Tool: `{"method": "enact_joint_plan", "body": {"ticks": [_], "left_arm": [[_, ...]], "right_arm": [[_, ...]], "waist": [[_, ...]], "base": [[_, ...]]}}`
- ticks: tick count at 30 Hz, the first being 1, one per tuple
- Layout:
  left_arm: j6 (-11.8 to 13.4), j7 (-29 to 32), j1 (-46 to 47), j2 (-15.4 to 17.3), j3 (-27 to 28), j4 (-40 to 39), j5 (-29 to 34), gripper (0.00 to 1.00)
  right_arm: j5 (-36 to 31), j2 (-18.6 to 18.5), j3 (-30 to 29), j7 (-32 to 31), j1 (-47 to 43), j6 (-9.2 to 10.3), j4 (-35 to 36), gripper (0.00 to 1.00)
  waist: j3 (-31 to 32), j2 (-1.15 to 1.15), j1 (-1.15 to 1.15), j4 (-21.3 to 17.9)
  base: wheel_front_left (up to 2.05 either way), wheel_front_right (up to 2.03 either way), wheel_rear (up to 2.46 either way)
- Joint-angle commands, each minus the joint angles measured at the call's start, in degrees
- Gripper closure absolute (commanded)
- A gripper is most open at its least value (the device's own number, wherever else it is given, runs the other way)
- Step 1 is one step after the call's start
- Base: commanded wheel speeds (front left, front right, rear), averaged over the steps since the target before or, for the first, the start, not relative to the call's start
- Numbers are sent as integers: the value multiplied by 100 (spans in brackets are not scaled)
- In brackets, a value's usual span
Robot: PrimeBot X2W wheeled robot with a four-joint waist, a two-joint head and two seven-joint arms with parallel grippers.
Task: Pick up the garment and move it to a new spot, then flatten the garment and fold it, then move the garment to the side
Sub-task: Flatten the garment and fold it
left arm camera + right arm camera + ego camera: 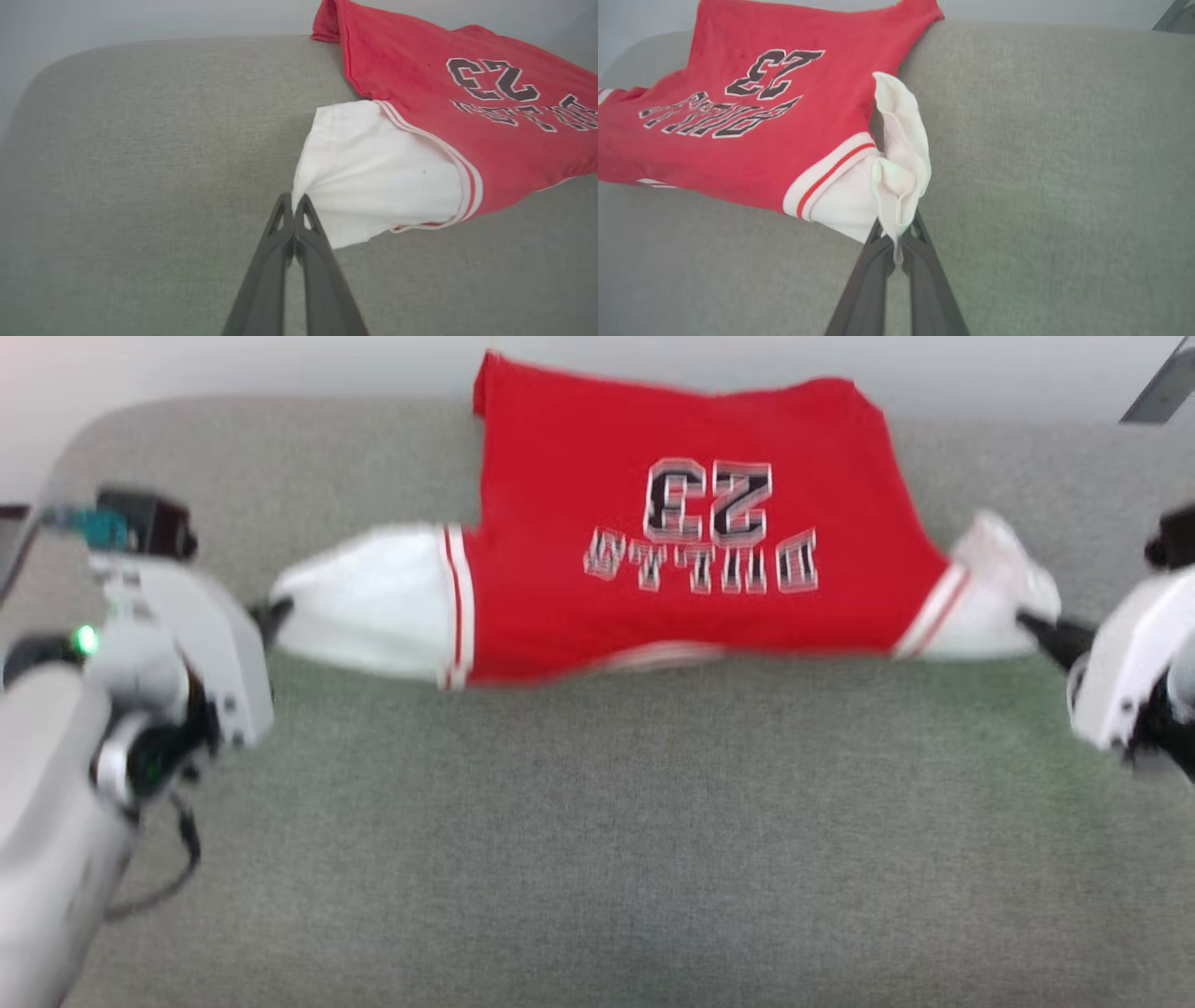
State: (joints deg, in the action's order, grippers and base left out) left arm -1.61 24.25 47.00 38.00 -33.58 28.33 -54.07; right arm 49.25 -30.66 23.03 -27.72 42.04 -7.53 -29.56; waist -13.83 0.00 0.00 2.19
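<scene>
My left gripper (293, 201) is pinched together on the very edge of the white left sleeve (373, 177); my right gripper (896, 228) is clamped on a bunched fold of the white right sleeve (899, 140); between them the garment (653, 569) is stretched out, print upward, over the far part of the grey padded surface (597, 849), its hem reaching the back edge. I judge the left hold thin; a harder outward pull could slip that cuff free and drop one side; the right bunch may leave a crease once laid flat; the hem could drag off the back edge. Count: one garment, two sleeves, two grippers, one padded surface.
</scene>
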Motion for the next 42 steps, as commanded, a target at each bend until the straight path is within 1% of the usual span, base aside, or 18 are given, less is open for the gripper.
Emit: {"method": "enact_joint_plan", "body": {"ticks": [1,3,6,9,12,15,18,20,23,25,29,30,31,32,36,38,42], "left_arm": [[89,25,-178,82,28,-128,-40,100],[448,192,-756,395,131,-863,-206,100],[1069,386,-1638,826,334,-1976,-510,100],[1672,439,-2544,1261,520,-2987,-703,100],[2185,391,-3330,1589,685,-3827,-881,100],[2584,321,-4037,1815,781,-4405,-996,100],[2840,224,-4570,1874,798,-4796,-1098,100],[2913,163,-4850,1825,742,-4958,-1152,100],[2908,4,-5031,1675,701,-5009,-1196,100],[2846,-113,-5075,1581,646,-4905,-1110,100],[2686,-309,-4934,1365,510,-4634,-944,100],[2647,-334,-4893,1319,461,-4573,-889,100],[2622,-363,-4855,1265,425,-4520,-853,100],[2586,-389,-4821,1211,400,-4472,-840,100],[2527,-513,-4774,1049,349,-4342,-790,100],[2483,-551,-4763,1001,313,-4326,-774,100],[2454,-602,-4736,955,291,-4317,-735,100]], "right_arm": [[31,-38,-27,-64,-147,8,54,100],[172,-182,-108,-405,-518,8,336,100],[295,-391,-265,-933,-1121,8,807,100],[374,-529,-507,-1367,-1776,8,1296,100],[371,-577,-857,-1721,-2417,8,1782,100],[210,-516,-1220,-1982,-3034,8,2191,100],[-1,-365,-1570,-2171,-3532,8,2514,100],[-233,-217,-1783,-2236,-3768,8,2638,100],[-675,6,-1997,-2227,-3975,8,2707,100],[-933,193,-2066,-2149,-4000,8,2695,100],[-1333,472,-2007,-2014,-3927,9,2533,100],[-1388,516,-1961,-1993,-3895,9,2500,91],[-1432,556,-1932,-1970,-3865,9,2466,55],[-1471,583,-1912,-1950,-3846,9,2442,0],[-1501,560,-1900,-2061,-3797,9,2524,0],[-1474,494,-1943,-2130,-3793,9,2751,0],[-1397,458,-2216,-2239,-3731,9,3342,0]], "waist": [[285,0,0,-62],[360,0,0,-70],[406,0,0,-75],[428,0,0,-68],[424,0,0,-65],[426,0,0,-60],[418,0,0,-53],[409,0,0,-47],[410,0,0,-17],[403,0,0,-9],[384,0,0,15],[380,0,0,20],[372,0,0,21],[370,0,0,23],[363,0,0,12],[356,0,0,9],[316,0,0,16]], "base": [[0,0,0],[0,0,0],[0,0,0],[0,0,0],[0,0,0],[0,0,0],[0,0,0],[0,0,0],[0,0,0],[0,0,0],[0,0,0],[0,0,0],[0,0,0],[0,0,0],[0,0,0],[0,0,0],[0,0,0]]}}
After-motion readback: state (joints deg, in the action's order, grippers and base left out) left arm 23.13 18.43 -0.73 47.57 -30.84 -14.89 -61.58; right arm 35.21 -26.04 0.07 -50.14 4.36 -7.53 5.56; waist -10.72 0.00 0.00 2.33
